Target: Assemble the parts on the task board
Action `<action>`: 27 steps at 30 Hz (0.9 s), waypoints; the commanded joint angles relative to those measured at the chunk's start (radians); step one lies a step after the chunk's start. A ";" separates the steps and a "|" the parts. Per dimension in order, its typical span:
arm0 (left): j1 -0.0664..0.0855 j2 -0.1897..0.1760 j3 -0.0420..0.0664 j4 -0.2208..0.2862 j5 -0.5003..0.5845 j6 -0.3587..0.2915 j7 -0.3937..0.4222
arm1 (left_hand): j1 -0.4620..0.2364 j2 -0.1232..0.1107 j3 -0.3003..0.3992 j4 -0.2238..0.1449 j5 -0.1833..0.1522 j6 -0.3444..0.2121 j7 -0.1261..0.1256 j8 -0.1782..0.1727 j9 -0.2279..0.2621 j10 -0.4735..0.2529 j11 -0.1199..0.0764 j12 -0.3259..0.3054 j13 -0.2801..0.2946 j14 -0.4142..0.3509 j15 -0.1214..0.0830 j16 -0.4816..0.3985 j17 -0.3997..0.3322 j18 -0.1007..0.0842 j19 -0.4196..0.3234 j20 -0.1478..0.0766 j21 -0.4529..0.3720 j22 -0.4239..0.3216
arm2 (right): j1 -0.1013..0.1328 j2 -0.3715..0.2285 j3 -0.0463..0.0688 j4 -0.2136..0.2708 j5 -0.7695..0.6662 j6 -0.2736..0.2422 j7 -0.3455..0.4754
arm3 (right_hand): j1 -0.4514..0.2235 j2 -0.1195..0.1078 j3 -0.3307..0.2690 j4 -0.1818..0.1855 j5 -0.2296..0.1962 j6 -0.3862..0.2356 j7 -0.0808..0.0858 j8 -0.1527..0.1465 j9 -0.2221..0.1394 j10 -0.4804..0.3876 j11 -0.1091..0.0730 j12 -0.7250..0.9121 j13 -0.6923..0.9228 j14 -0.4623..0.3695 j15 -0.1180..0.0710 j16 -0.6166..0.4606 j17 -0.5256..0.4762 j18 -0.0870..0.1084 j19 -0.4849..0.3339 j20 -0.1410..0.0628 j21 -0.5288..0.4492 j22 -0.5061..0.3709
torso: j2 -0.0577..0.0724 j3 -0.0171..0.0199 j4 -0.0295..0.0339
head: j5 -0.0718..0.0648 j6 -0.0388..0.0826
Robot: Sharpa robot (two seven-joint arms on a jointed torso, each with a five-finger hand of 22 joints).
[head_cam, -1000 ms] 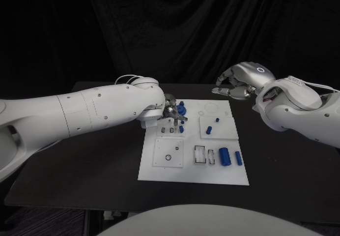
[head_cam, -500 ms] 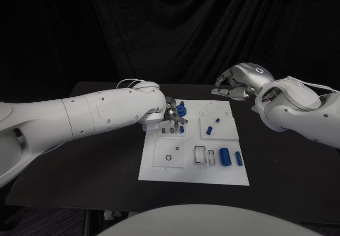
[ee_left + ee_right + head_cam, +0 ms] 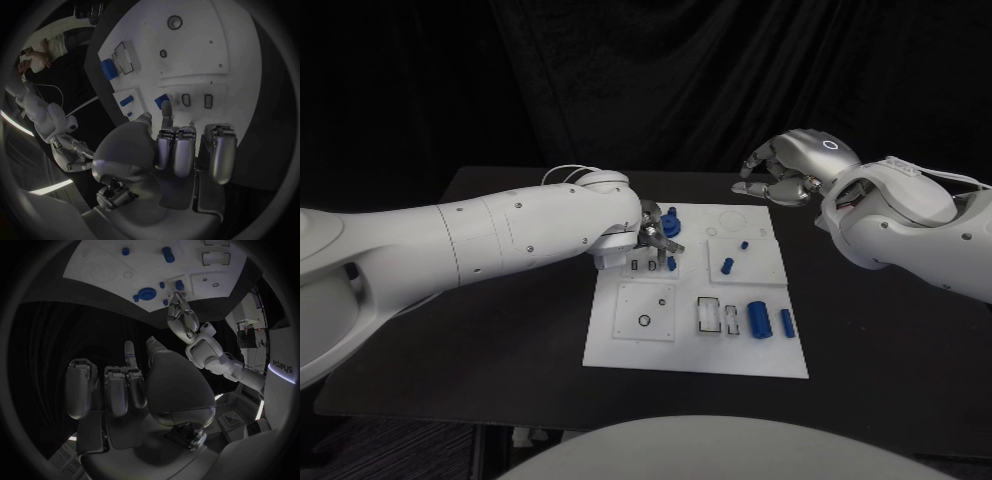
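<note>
While poised at the task board (image 3: 625,345), left hand (image 3: 653,236), grip unclear, just beside blue parts (image 3: 669,216).

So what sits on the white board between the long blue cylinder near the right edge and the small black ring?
In the head view, a white rectangular block and a narrower pale piece lie between the blue cylinder and the black ring.

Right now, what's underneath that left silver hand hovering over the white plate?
Under the left hand lies the task board's far left part: two small slots and a blue part. Whatever sits directly below its palm is covered.
</note>
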 commanded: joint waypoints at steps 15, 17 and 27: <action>-0.020 0.017 0.001 -0.024 0.000 -0.010 0.015 | 0.023 0.002 0.014 -0.009 0.013 0.018 0.001 -0.022 -0.004 0.104 0.004 -0.001 0.263 0.104 0.000 0.003 0.263 -0.005 0.009 -0.003 -0.006 0.162 | -0.004 0.002 0.001 -0.001 -0.003 0.019 -0.023 | 0.001 0.000 -0.004 -0.002 0.003 -0.001 0.003 -0.004 -0.001 0.105 0.006 0.003 0.263 0.107 0.007 0.003 0.263 0.014 0.032 0.005 -0.006 0.213 | -0.001 0.0013 0.0004 | -0.004 0.000; -0.021 0.019 0.001 -0.027 0.000 -0.009 0.015 | 0.025 0.002 0.015 -0.010 0.014 0.018 0.001 -0.025 -0.004 0.104 0.004 -0.001 0.263 0.104 0.000 0.003 0.263 -0.005 0.009 -0.003 -0.007 0.162 | -0.005 0.003 0.001 -0.001 -0.003 0.022 -0.024 | 0.001 0.000 -0.004 -0.002 0.003 -0.001 0.003 -0.004 -0.001 0.105 0.006 0.003 0.263 0.107 0.007 0.003 0.263 0.014 0.032 0.005 -0.006 0.213 | -0.001 0.0010 -0.0005 | -0.003 0.000; -0.026 0.027 0.001 -0.036 0.000 0.001 0.016 | 0.032 0.001 0.019 -0.015 0.015 0.019 0.001 -0.036 -0.005 0.104 0.005 -0.001 0.263 0.104 0.000 0.003 0.263 -0.004 0.007 -0.002 -0.008 0.161 | -0.006 0.006 0.001 -0.003 -0.003 0.026 -0.025 | 0.002 0.000 -0.004 -0.001 0.003 0.001 0.004 -0.004 -0.001 0.105 0.007 0.003 0.263 0.107 0.008 0.003 0.263 0.015 0.031 0.006 -0.007 0.212 | -0.001 0.0008 -0.0002 | -0.009 0.000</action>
